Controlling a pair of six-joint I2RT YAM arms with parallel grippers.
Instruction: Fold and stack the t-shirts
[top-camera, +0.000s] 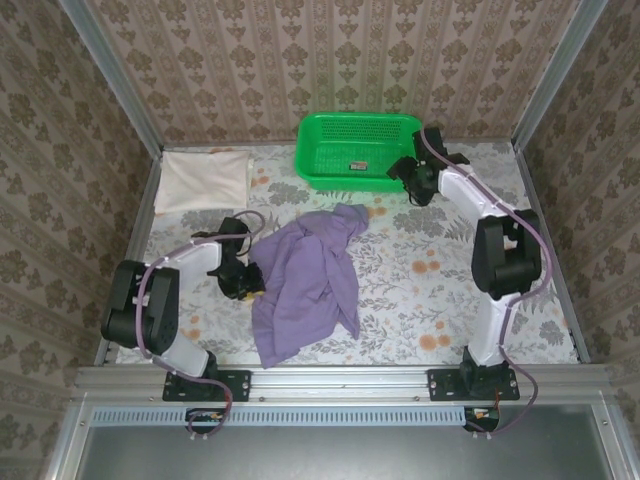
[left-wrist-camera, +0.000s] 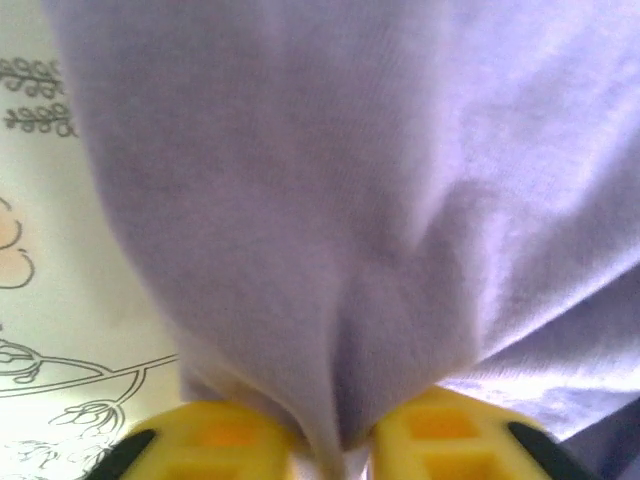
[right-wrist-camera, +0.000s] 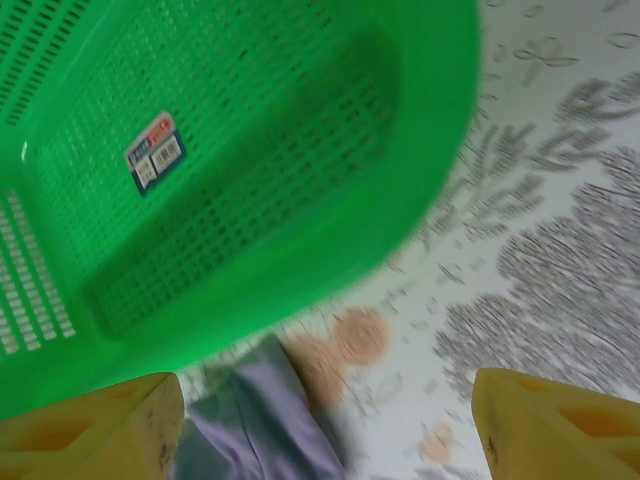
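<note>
The purple shirt (top-camera: 305, 280) lies crumpled and unfolded on the tabletop (top-camera: 430, 260), on the near side of the green basket (top-camera: 360, 118) and a little to its left. One corner of it reaches almost to the basket's front wall. Its left edge is bunched up in the left hand (top-camera: 245, 283). The left wrist view shows that hand (left-wrist-camera: 335, 440) clamped on a pinch of purple cloth between its yellow fingers (left-wrist-camera: 225, 440).

The cream shirt (top-camera: 203, 180) lies left of the basket as a flat, neat rectangle, and it looks already folded.

The right hand (top-camera: 408, 178) hovers at the basket's near right corner. In its own view the hand (right-wrist-camera: 325, 425) has its fingers apart and holds nothing, with the basket (right-wrist-camera: 250, 150) and a purple corner below it.

By my reading, roughly half the job is done. The purple shirt has yet to be spread, folded and stacked with the cream one.
</note>
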